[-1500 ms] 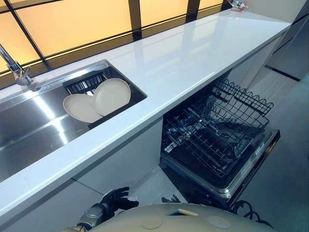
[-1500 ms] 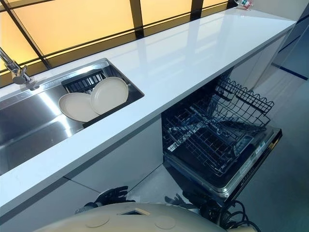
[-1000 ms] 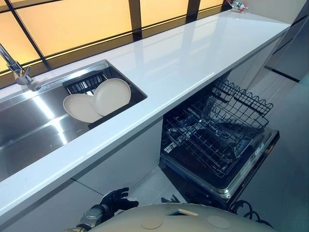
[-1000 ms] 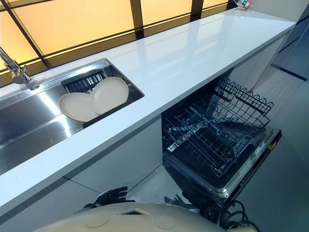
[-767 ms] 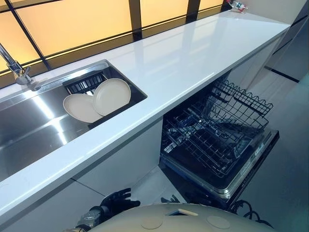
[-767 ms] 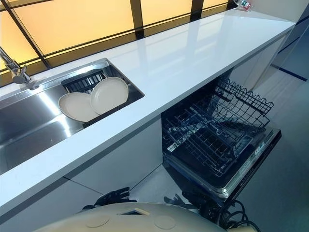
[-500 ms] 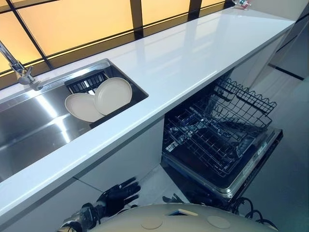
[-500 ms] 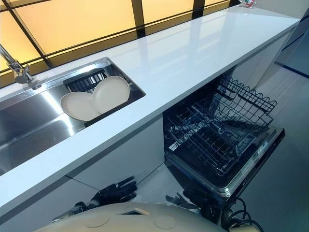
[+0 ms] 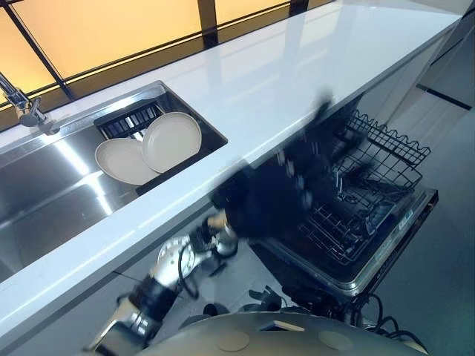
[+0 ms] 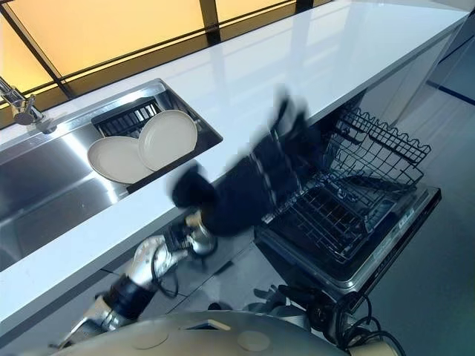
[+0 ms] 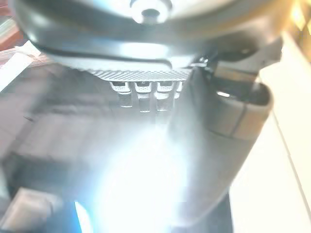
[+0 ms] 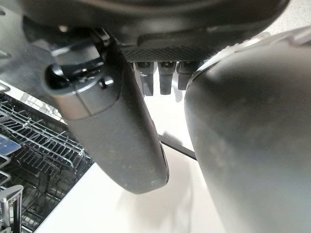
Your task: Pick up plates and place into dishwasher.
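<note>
The left arm [image 9: 148, 300] comes in from 7 o'clock and reaches up toward 1 o'clock, with its silver-grey forearm stretched out. Past the wrist [image 9: 202, 241], the left robot hand [image 10: 249, 182] shows as a dark blurred shape. Its fingers [image 10: 286, 119] look straight and spread, pointing to 1 o'clock, and they hold nothing. The right robot hand [image 12: 160, 24] hangs low, with its thumb [image 12: 121, 136] standing out beside a loose row of fingers [image 12: 165, 75], also holding nothing.
</note>
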{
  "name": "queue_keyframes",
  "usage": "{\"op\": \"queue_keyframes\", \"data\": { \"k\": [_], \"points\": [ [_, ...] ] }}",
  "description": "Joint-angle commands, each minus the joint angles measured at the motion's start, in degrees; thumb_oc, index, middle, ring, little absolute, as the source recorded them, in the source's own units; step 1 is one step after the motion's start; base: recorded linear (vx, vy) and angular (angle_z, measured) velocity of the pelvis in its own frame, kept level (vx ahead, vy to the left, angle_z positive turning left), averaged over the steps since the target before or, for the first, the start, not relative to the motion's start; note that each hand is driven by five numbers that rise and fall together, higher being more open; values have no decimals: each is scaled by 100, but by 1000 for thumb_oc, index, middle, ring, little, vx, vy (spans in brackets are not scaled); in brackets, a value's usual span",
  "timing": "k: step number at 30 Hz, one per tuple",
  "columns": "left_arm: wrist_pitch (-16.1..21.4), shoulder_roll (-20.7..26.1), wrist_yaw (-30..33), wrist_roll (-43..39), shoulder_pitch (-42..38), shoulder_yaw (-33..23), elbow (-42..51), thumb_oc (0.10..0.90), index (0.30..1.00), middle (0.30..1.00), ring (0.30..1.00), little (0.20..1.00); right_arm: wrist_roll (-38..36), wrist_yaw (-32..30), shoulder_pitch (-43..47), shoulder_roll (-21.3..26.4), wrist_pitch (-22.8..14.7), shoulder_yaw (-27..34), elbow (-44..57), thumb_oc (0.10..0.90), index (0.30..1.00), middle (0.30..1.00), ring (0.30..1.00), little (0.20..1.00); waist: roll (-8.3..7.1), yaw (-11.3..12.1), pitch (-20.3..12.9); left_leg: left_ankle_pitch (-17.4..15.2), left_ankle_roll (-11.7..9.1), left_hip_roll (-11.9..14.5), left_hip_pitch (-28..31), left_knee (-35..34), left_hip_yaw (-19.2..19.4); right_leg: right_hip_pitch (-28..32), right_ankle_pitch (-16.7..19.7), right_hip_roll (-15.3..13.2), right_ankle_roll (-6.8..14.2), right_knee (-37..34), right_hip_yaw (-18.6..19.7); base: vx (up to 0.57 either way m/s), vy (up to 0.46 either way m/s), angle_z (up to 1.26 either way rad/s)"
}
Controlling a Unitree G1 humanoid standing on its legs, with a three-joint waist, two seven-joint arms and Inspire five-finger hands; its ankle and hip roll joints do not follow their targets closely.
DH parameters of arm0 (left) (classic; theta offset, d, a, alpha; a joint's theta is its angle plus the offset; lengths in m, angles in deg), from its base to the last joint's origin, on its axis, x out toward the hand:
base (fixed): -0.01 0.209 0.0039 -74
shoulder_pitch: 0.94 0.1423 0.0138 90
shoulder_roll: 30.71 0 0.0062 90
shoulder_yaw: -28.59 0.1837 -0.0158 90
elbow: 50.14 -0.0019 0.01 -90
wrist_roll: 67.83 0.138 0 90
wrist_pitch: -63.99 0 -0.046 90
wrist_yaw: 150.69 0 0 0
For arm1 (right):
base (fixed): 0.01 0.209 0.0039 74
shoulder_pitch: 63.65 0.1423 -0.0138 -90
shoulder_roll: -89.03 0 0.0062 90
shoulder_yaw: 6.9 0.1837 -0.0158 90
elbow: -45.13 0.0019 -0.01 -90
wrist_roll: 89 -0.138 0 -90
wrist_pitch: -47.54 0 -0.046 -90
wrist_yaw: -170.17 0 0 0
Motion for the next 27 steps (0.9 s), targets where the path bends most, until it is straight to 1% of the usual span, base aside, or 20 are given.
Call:
{"op": "queue_keyframes", "data": {
  "k": [1, 2, 3, 4, 5, 6, 7, 8, 9, 11, 12, 13, 14, 18, 19, 20, 22, 23, 24, 27],
  "points": [
    [2011, 222, 1353, 1172, -522, -501, 314, 800, 900, 900, 900, 900, -308, 183, 308, -184, 78, -58, -164, 800, 900, 900, 900, 900, 158, -18, -6, -538, 377, -482, 19, 41, -126, -271, -464, 249, 190, 716, -152, 0, 0, 0],
    [2161, 303, 1484, 1417, -548, -577, 324, 800, 900, 900, 900, 900, -305, 182, 290, -181, 73, -52, -156, 800, 900, 900, 900, 900, 157, -16, -10, -536, 377, -483, 23, 41, -129, -264, -461, 246, 194, 710, -153, 0, 0, 0],
    [2563, 505, 1999, 2062, -604, -745, 324, 800, 900, 900, 900, 900, -310, 174, 245, -166, 61, -33, -142, 800, 900, 900, 900, 900, 159, -7, -23, -529, 377, -484, 30, 41, -139, -248, -451, 239, 203, 693, -156, 35, 10, 1],
    [2825, 817, 2627, 2640, -686, -994, 262, 800, 900, 900, 900, 900, -299, 190, 177, -136, 42, 10, -142, 800, 900, 900, 900, 900, 169, 16, -50, -524, 375, -485, 40, 41, -160, -220, -446, 232, 213, 666, -163, 58, 21, 2],
    [3096, 1125, 3487, 3859, -799, -1301, 152, 800, 900, 900, 900, 900, -240, 205, 113, -120, 3, 76, -167, 800, 900, 900, 900, 900, 185, 43, -80, -519, 372, -487, 51, 41, -197, -198, -445, 224, 224, 648, -176, 58, 24, 2],
    [3126, 1254, 3713, 4246, -850, -1411, 96, 800, 900, 900, 900, 900, -240, 213, 83, -116, -17, 81, -174, 800, 900, 900, 900, 900, 188, 49, -91, -521, 375, -488, 58, 41, -204, -190, -450, 223, 223, 646, -181, 61, 24, 2],
    [2977, 1535, 4257, 5028, -963, -1666, -9, 800, 900, 900, 900, 900, -251, 206, 39, -112, -28, 116, -186, 800, 900, 900, 900, 900, 198, 69, -123, -522, 370, -495, 68, 41, -236, -177, -460, 220, 222, 643, -186, 54, 20, 3],
    [2824, 1768, 4589, 5440, -1082, -1841, -115, 800, 900, 900, 900, 900, -271, 196, 26, -96, -22, 135, -204, 800, 900, 900, 900, 900, 206, 81, -146, -530, 373, -498, 77, 41, -251, -164, -472, 225, 215, 639, -196, 59, 22, 4],
    [2808, 1915, 4758, 5669, -1185, -1932, -224, 800, 900, 900, 900, 900, -270, 195, 23, -87, -31, 152, -230, 800, 900, 900, 900, 900, 213, 84, -160, -532, 376, -504, 84, 41, -264, -158, -478, 230, 215, 640, -196, 46, 17, 4],
    [2566, 2176, 4920, 6281, -1381, -2115, -406, 800, 900, 900, 900, 900, -297, 193, 44, -65, -26, 179, -297, 800, 900, 900, 900, 900, 213, 101, -199, -539, 371, -510, 91, 41, -275, -155, -494, 237, 207, 649, -191, 50, 19, 3],
    [2269, 2459, 4981, 6948, -1580, -2243, -473, 800, 900, 900, 900, 900, -323, 176, 69, -51, -21, 206, -347, 800, 900, 900, 900, 900, 218, 111, -225, -542, 365, -518, 96, 42, -284, -155, -501, 246, 201, 654, -179, 53, 23, 2],
    [2121, 2555, 5007, 7097, -1672, -2260, -481, 800, 900, 900, 900, 900, -325, 174, 83, -51, -29, 216, -373, 800, 900, 900, 900, 900, 217, 115, -230, -543, 364, -522, 95, 43, -294, -155, -504, 249, 198, 655, -175, 55, 37, 1],
    [1885, 2773, 5008, 7467, -1864, -2284, -599, 800, 900, 900, 900, 900, -346, 168, 112, -30, -39, 216, -427, 800, 900, 900, 900, 900, 224, 115, -248, -551, 364, -531, 97, 43, -298, -161, -511, 258, 196, 660, -155, 37, 35, 4],
    [1403, 3238, 5051, 8344, -2307, -2142, -1031, 800, 900, 900, 900, 900, -321, 161, 160, -7, -92, 249, -532, 800, 900, 900, 900, 900, 241, 86, -249, -573, 370, -541, 114, 46, -255, -188, -509, 261, 215, 694, -134, 37, 51, 11],
    [1285, 3387, 5061, 8494, -2416, -2072, -1168, 800, 900, 900, 900, 900, -299, 165, 157, 9, -106, 260, -553, 800, 900, 900, 900, 900, 255, 73, -249, -579, 373, -548, 120, 48, -242, -197, -504, 259, 228, 707, -133, 39, 70, 3],
    [1199, 3559, 5070, 8830, -2594, -1939, -1440, 800, 900, 900, 900, 900, -268, 170, 165, 26, -123, 268, -587, 800, 900, 900, 900, 900, 268, 46, -243, -589, 380, -555, 128, 52, -217, -214, -498, 252, 242, 728, -127, 45, 78, 1],
    [995, 3796, 4975, 8779, -2893, -1684, -1874, 800, 900, 900, 900, 900, -234, 204, 177, 63, -143, 283, -654, 800, 900, 900, 900, 900, 285, 19, -229, -608, 386, -567, 136, 62, -183, -236, -494, 244, 268, 759, -120, 47, 80, -2],
    [983, 3907, 4882, 8819, -3054, -1517, -2234, 800, 900, 900, 900, 900, -190, 230, 173, 94, -150, 290, -680, 800, 900, 900, 900, 900, 302, -9, -221, -614, 390, -578, 139, 69, -163, -253, -486, 237, 284, 779, -113, 38, 58, -6],
    [965, 3922, 4860, 8809, -3103, -1472, -2293, 800, 900, 900, 900, 900, -187, 233, 175, 90, -151, 295, -684, 800, 900, 900, 900, 900, 298, -6, -217, -615, 392, -579, 139, 70, -160, -256, -486, 237, 286, 783, -112, 43, 61, -7],
    [727, 4123, 4517, 8745, -3518, -971, -3241, 800, 900, 900, 900, 900, -122, 244, 156, 137, -185, 300, -724, 800, 900, 900, 900, 900, 342, -90, -192, -629, 405, -604, 141, 81, -85, -312, -461, 214, 343, 834, -104, 59, 85, -8]
  ]
}}
